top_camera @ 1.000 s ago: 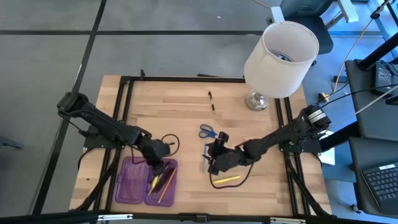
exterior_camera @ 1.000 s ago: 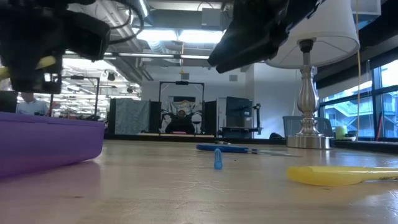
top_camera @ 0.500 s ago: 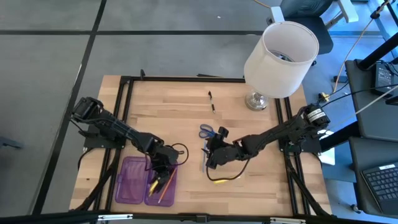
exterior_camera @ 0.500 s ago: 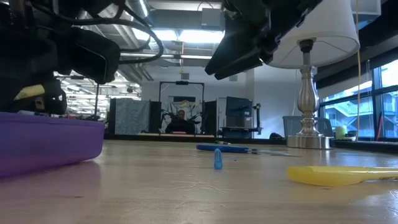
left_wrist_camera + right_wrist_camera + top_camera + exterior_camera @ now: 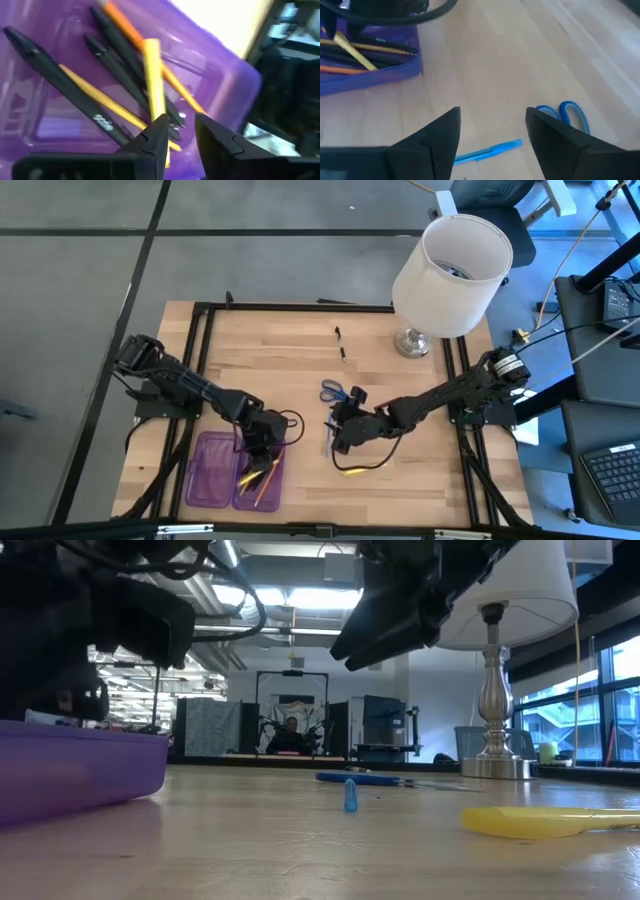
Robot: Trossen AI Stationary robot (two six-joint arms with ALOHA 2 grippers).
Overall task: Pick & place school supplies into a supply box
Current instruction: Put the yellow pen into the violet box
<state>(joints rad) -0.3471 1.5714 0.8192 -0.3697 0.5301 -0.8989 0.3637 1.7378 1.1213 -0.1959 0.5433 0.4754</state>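
The purple supply box (image 5: pixel 213 480) lies open near the table's near-left corner. Its right half holds black, orange and yellow pens (image 5: pixel 258 478). My left gripper (image 5: pixel 179 125) hovers low over that half, slightly open. A yellow pen (image 5: pixel 154 80) lies across the others, just beside one finger. My right gripper (image 5: pixel 492 120) is half open above a blue pen (image 5: pixel 487 152) at mid-table. The blue-handled scissors (image 5: pixel 333 391) lie just beyond it. A yellow pen (image 5: pixel 550 821) lies on the table nearer the front edge, and a black pen (image 5: pixel 341 344) lies farther back.
A lamp with a white shade (image 5: pixel 450 260) stands on its metal base (image 5: pixel 412 342) at the far right of the table. A black frame (image 5: pixel 200 360) runs along the table's sides. Bare wood shows between the box and the blue pen.
My left gripper came down over the box's right half and let go of the yellow pen, which now lies on the other pens. My right gripper shifted slightly toward the table's far-left, over the blue pen.
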